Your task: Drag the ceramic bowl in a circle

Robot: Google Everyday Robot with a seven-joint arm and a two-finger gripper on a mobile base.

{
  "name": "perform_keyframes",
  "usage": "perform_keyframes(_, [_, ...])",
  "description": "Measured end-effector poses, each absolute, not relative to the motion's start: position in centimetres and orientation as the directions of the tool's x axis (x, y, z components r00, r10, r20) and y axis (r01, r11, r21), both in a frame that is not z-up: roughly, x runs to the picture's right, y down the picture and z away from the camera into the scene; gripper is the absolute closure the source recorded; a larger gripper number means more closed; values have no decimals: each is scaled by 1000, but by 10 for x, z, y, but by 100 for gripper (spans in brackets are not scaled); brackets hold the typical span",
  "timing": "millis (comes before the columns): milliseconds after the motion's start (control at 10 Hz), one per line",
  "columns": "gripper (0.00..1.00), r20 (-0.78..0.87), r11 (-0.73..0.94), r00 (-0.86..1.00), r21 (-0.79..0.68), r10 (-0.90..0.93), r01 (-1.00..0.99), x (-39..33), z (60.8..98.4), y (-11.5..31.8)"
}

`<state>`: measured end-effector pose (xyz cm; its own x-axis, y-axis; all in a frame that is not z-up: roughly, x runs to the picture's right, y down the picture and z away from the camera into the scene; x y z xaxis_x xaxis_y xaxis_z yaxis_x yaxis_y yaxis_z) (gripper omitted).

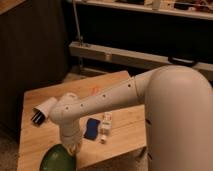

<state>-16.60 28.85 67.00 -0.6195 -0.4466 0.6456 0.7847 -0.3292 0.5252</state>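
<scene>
The ceramic bowl (56, 159), green and glossy, is held up over the front edge of the wooden table (120, 90), partly cut off by the bottom of the view. My gripper (73, 147) hangs down from the white arm (100, 100) and meets the bowl at its right rim.
A white paper cup (43, 110) with a dark inside lies on its side at the table's left. A blue flat object (91, 128) and a small white box (105, 127) lie just right of the gripper. A dark cabinet stands left, and a metal shelf rail runs behind the table.
</scene>
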Motion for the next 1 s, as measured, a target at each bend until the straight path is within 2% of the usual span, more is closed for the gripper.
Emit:
perform_keyframes(400, [94, 585, -319, -699, 626, -412, 712, -251, 676, 283])
perform_keyframes(700, [94, 594, -311, -700, 630, -396, 711, -302, 710, 276])
perform_keyframes(1000, [94, 647, -272, -634, 577, -424, 770, -302, 760, 261])
